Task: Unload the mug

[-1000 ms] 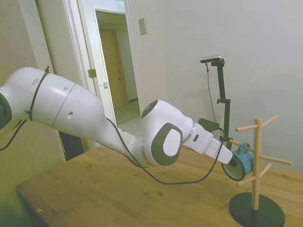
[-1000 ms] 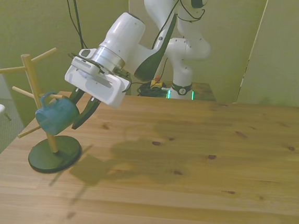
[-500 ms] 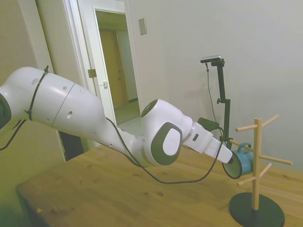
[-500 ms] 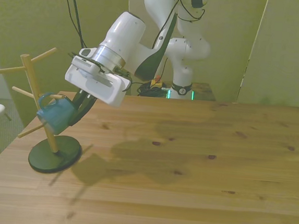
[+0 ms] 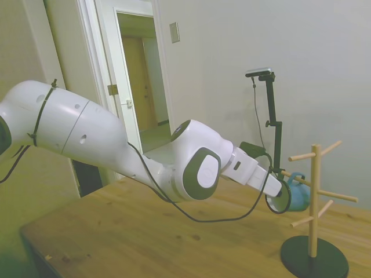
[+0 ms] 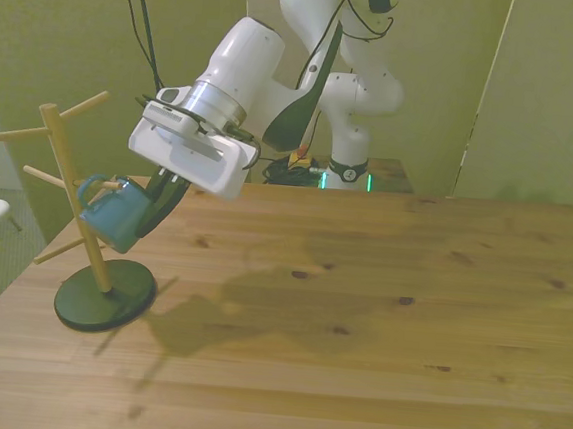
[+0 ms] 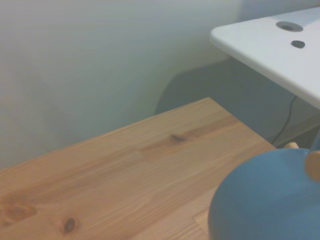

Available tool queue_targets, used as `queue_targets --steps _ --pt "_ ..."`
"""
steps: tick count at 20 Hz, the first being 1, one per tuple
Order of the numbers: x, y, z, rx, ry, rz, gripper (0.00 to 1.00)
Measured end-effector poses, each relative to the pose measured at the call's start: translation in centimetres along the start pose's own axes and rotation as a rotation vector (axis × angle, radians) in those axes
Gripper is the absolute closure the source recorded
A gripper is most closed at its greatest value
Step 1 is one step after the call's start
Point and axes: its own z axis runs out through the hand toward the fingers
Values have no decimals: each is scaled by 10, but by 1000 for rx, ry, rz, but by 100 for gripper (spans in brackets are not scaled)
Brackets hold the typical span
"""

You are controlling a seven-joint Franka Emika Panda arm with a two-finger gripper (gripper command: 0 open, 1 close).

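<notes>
**A:** Item one, the mug [image 6: 114, 214]?

**B:** Small, teal-blue, loop handle. Location: at the wooden rack [image 6: 58, 169], on the front view's left. It hangs tilted beside the post, handle toward a lower peg [image 6: 47, 177]. From the side view the handle appears to be around or just off the peg's tip; I cannot tell which.

**A:** Item two, the gripper [image 6: 159, 203]?

**B:** Dark fingers closed down on the mug's wall near the rim, gripper slanted downward from the wrist. The mug is in its hold, off the table [image 6: 378, 313].

**A:** Handling notes for the mug?

**B:** Judged, not measured: rigid, light, likely enamel-style with a smooth, slick surface. It will not give under the fingers, so a pinch across the wall is secure only while squeezed squarely; a hard knock could chip the finish. The rim-and-wall hold is a sensible place, since it leaves the handle free to slide along the peg.

**A:** Risks?

**B:** The handle catching the peg and dragging the rack; its round dark base [image 6: 105, 297] is the only thing steadying it. A pull along the peg's line, outward and slightly up, looks safest.

**A:** Other entries?

**B:** Wrist view: blue mug body [image 7: 265, 200] close and blurred, wooden table beneath, a white tabletop [image 7: 270, 45] beyond the edge.
</notes>
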Motion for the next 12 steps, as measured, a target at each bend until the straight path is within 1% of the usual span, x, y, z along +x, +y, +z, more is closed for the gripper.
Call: queue_targets --steps 4,12 --pt "-5 -6 -16 22 -12 1 100" --pt "-33 -25 -41 65 -55 -19 100"
